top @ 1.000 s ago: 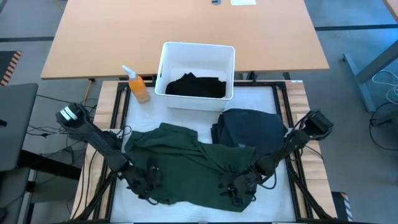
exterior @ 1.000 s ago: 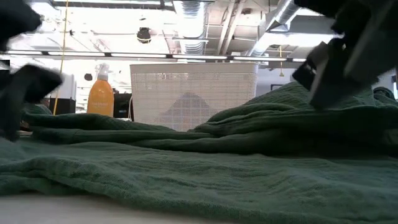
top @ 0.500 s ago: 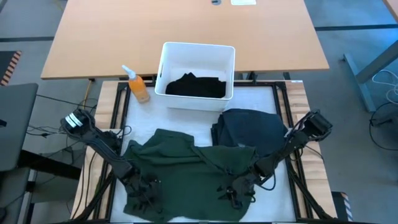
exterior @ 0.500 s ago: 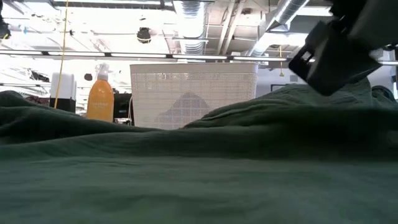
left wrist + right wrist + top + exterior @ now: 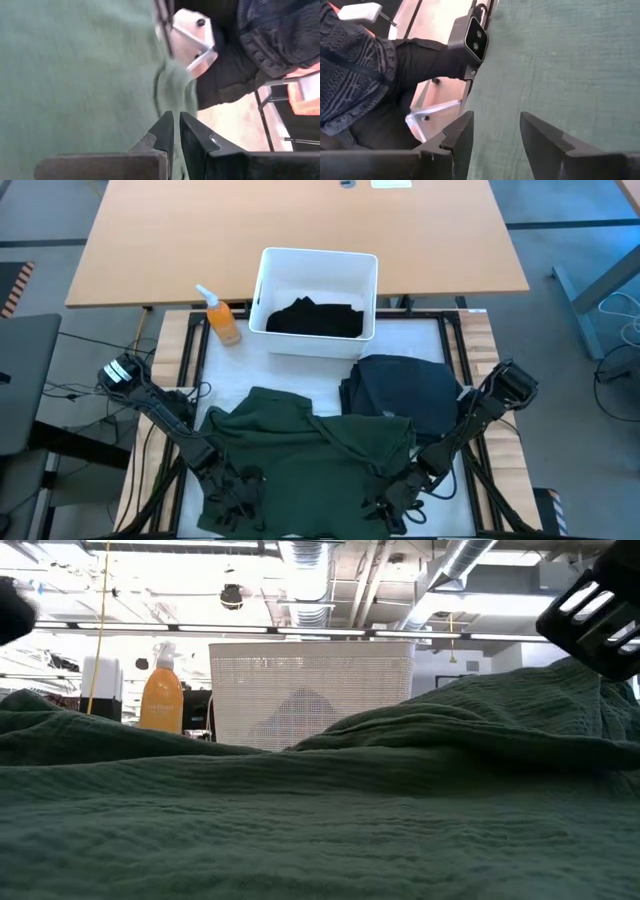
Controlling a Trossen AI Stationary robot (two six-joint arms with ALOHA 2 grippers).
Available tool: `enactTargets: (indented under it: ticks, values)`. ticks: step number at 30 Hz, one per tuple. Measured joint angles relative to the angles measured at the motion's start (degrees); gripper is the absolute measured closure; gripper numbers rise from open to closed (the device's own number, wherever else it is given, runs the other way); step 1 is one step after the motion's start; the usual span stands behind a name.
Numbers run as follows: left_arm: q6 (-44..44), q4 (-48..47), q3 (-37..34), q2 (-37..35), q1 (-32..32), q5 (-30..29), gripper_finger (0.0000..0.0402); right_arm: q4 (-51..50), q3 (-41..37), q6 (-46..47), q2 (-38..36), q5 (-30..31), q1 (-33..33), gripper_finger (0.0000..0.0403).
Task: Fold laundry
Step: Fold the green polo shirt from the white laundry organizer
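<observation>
The dark green garment (image 5: 300, 450) is spread across the tabletop (image 5: 440, 340) just in front of the white bin (image 5: 318, 288), and it now lies flatter and squarer than a second ago, when it was bunched and rumpled. Its near hem has been drawn toward the front edge of the tabletop. In the low view the cloth (image 5: 320, 810) fills the foreground in front of the bin (image 5: 310, 690), with a raised fold toward the right side.

A dark navy garment (image 5: 400, 388) lies folded just beside the green one, in front of the bin's right corner, and a black garment (image 5: 315, 318) is left inside the bin. An orange spray bottle (image 5: 220, 315) stands beside the bin's left wall.

The left gripper (image 5: 232, 492) is set at the green garment's front-left corner, well in front of the bin; its jaws have been drawn almost together, and in the left wrist view a thin edge of green cloth (image 5: 175, 95) appears to be pinched between them (image 5: 175, 131). The right gripper (image 5: 395, 502) has been shifted forward to the front-right corner; its jaws (image 5: 495, 132) are held apart over the cloth, nothing grasped.

The garment is judged to be flattened and one corner secured; a grasp by the right jaws is probably needed before a fold can be begun.
</observation>
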Motion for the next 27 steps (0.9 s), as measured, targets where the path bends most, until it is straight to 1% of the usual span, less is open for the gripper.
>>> enactTargets:
  ticks: [3,6,7,9,11,12,14,16,17,18,20,22,25,27]
  values:
    - [2.98,-3.33,3.34,0.0,1.81,1.57,0.0383,-0.33,0.0,0.67,-0.31,-1.14,0.17,0.0216]
    - [6.74,-12.7,9.27,-0.18,3.86,2.6,0.0383,-4.12,0.0,2.41,-2.53,-2.63,-0.21,0.0216]
    - [8.6,-16.54,11.52,-0.33,4.36,2.02,0.0383,-6.24,0.0,3.06,-3.73,-2.66,-0.39,0.0216]
    - [13.55,-24.53,16.68,-0.42,5.58,-1.44,0.0383,-10.2,0.0,3.61,-6.36,-2.62,-0.92,0.0216]
    - [18.99,-33.02,21.78,-0.43,6.41,-8.16,0.0384,-13.52,0.0,3.45,-9.08,-1.31,-1.68,0.0216]
    - [21.33,-36.8,24.05,-0.46,6.77,-12.92,0.0384,-14.65,0.0,3.08,-10.57,-0.28,-2.09,0.0216]
    - [24.42,-42.28,27.33,-0.49,7.66,-25.23,0.0384,-16.68,0.0,2.29,-13.41,2.59,-2.93,0.0216]
    - [24.83,-46.86,28.64,-0.71,8.98,-40.9,0.0384,-18.14,0.0,1.63,-15.77,6.1,-3.54,0.0216]
    - [24.74,-49.6,28.64,-0.83,10.11,-46.14,0.0383,-19.05,0.0,1.12,-16.68,7.93,-3.8,0.0216]
    - [24.55,-52.63,28.62,-0.89,12.0,-47.79,0.0381,-20.01,0.0,0.42,-17.34,9.41,-3.87,0.0216]
    - [22.35,-57.05,27.34,-0.92,16.33,-45.97,0.0371,-21.67,0.0,-0.76,-17.92,11.28,-4.11,0.0216]
    - [21.51,-59.02,24.34,-0.87,20.81,-43.01,0.0354,-23.46,0.0,-1.29,-17.68,12.31,-4.02,0.0216]
    - [23.76,-56.61,18.28,-0.87,27.74,-40.06,0.032,-24.54,0.0,-2.31,-16.24,12.49,-4.01,0.0216]
    - [27.32,-53.02,14.18,-0.83,32.72,-36.26,0.0295,-24.54,0.0,-2.99,-14.97,12.91,-4.16,0.0216]
